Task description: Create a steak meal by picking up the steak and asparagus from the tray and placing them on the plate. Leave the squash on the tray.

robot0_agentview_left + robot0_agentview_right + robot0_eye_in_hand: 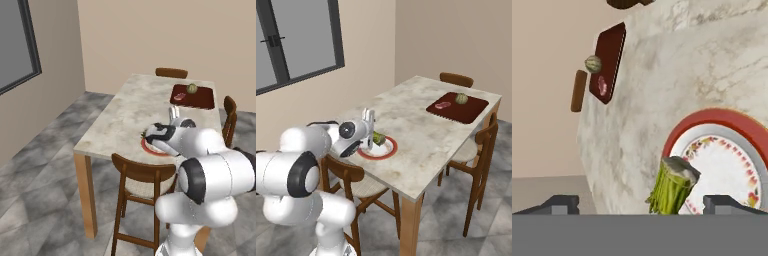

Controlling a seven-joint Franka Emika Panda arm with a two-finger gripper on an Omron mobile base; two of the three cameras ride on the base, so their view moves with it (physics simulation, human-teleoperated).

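Observation:
The asparagus is a green stalk bundle lying on the left edge of the red-rimmed plate. It sits low between the widely spread tips of my gripper, which is open and not touching it. In the base views the gripper hovers over the plate, with the asparagus just beside the hand. Far across the table lies the dark red tray. On it are the steak and the squash.
The marble table has wooden chairs around it: one right below the plate, one on the right side, one at the far end. A window is on the left wall.

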